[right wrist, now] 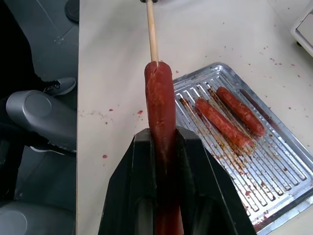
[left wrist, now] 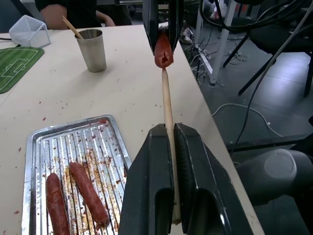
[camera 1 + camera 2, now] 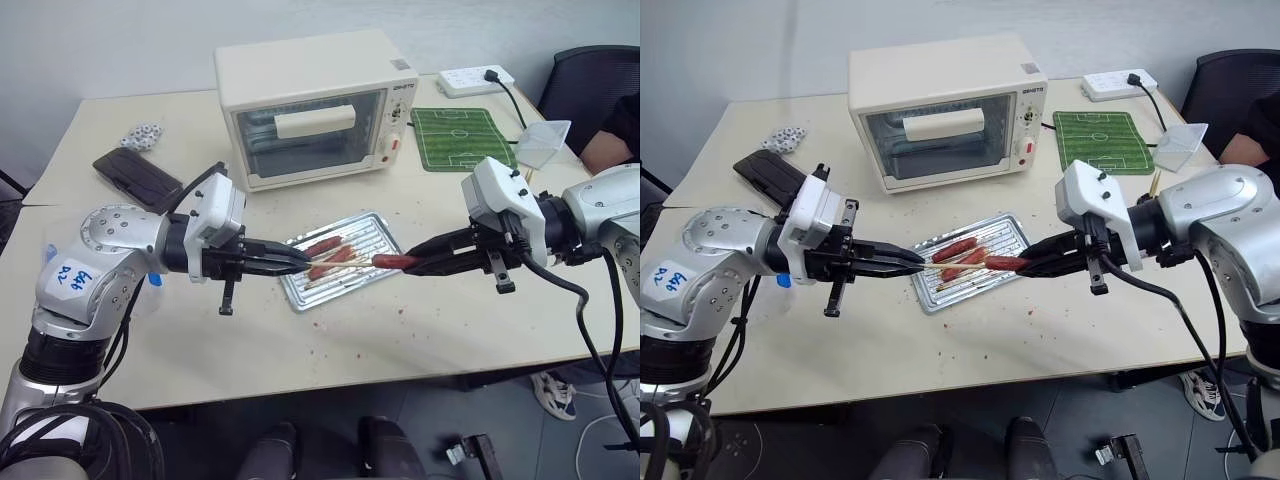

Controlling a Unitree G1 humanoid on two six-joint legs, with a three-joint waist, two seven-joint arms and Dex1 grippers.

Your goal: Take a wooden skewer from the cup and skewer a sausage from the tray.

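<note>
My left gripper [image 3: 300, 262] is shut on a wooden skewer [image 2: 167, 103], which points level toward my right gripper [image 3: 415, 266]. That gripper is shut on the slim red-brown sausage [image 1: 160, 107]. The skewer's tip meets the sausage's near end, which is split a little. Both hang high up, just in front of the silver tray [image 3: 375, 232] in the middle of the table. Two shorter sausages [image 2: 88, 193] lie side by side on the tray's ridged bottom. The metal cup [image 2: 93, 49] stands farther along the table, with another skewer [image 2: 72, 27] leaning in it.
A cream toaster oven [image 3: 310, 105] stands behind the tray. A green football-pitch mat [image 3: 465, 137], a clear plastic container [image 3: 543, 143] and a power strip [image 3: 475, 78] lie at the back right. A black case [image 3: 135, 178] lies at the back left. A person's arm [image 3: 605, 150] rests at the far right.
</note>
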